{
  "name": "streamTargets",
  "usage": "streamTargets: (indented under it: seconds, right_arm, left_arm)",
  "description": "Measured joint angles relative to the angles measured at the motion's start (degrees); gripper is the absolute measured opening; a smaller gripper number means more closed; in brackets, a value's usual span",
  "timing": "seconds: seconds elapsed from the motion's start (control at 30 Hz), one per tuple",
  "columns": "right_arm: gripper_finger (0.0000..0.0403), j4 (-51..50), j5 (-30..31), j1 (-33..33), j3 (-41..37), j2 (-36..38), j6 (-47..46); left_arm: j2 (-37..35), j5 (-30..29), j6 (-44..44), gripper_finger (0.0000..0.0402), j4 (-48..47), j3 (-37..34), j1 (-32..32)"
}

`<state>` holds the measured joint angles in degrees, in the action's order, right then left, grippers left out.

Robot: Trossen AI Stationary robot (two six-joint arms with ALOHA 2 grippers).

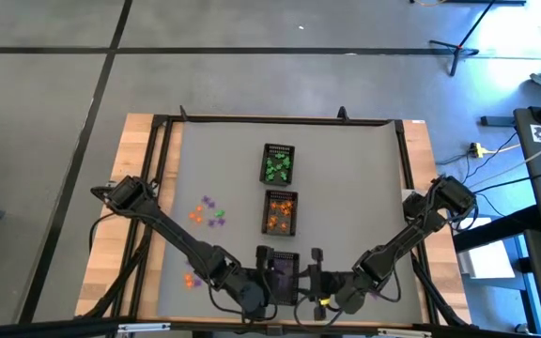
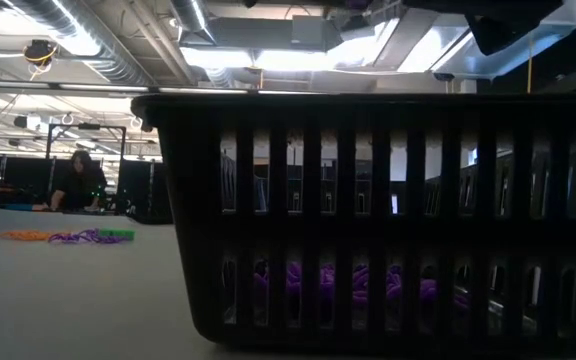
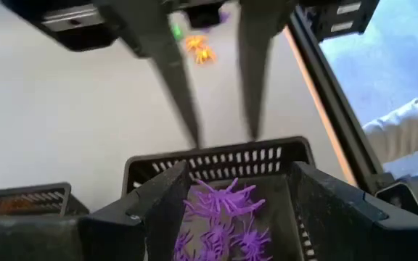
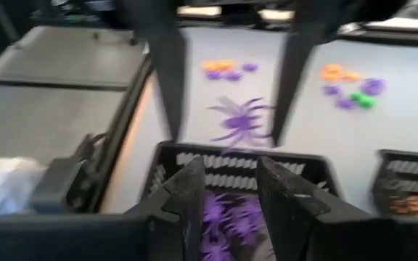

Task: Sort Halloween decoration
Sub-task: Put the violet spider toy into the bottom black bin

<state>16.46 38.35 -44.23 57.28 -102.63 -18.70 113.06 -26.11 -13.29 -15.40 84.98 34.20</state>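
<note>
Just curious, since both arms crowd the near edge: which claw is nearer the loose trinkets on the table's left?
Left. The left claw sits at the purple tray, on the side toward the loose trinkets. The right claw is on the tray's far side from them.

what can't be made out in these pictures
- High view: the near black mesh tray sits between both arms, contents hidden.
- Low view: that tray's slatted wall blocks the table behind; purple plastic spiders show only through slots.
- Right wrist view: loose trinkets beyond the held purple spider blurred, so their shapes unclear.
</note>
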Motion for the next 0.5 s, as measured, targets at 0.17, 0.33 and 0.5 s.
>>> streamTargets:
  seconds: [0.17,0.33,0.5]
  right_arm:
    - [0.0124,0.2,7.1,0.1,0.0,0.0,0.0]
    - [0.0124,0.6,10.1,0.4,0.0,0.0,-0.4]
    - [0.0124,2.1,10.1,0.5,0.0,0.0,-0.6]
  left_arm:
    - [0.3,-0.6,0.2,0.0235,0.7,0.0,-0.1]
    - [0.2,-3.5,0.3,0.0235,4.9,0.0,-0.8]
    - [0.2,-3.5,0.4,0.0235,7.1,0.0,-1.5]
